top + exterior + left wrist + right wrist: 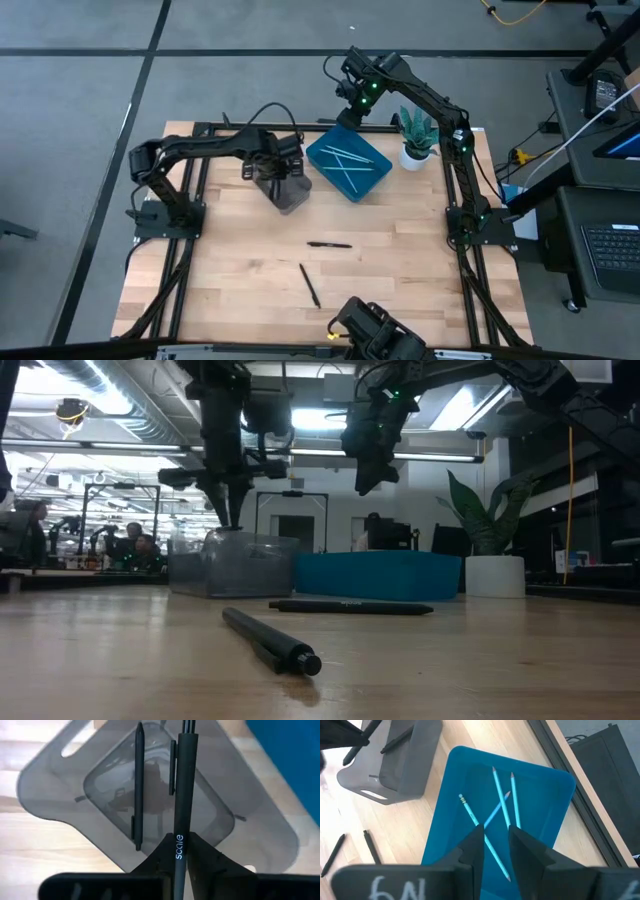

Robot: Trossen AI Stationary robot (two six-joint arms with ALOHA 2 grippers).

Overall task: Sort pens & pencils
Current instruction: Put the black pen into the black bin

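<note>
My left gripper (272, 168) hangs over the grey bin (291, 196), pointing down and shut on a black pen (184, 780). Another black pen (138, 785) lies on the bin's floor. Several light blue pencils (502, 805) lie crossed in the blue tray (376, 176). My right gripper (496, 834) hovers open above the tray's far edge, nothing between its fingers. Two black pens (330, 244) (310, 285) lie flat on the wooden table nearer the front. My left gripper pinches the black pen between its two fingers at the lettered part of the barrel (179, 847). The fingers come from above and the pen lies across them, above the bin. The pen is clear of the table; whether it touches the bin I cannot tell.
A potted plant (416, 138) stands right of the blue tray, at the table's far right. The grey bin and blue tray sit side by side at the far middle. Bare wood stretches around the two loose pens toward the near edge. People show in the room behind the table.
</note>
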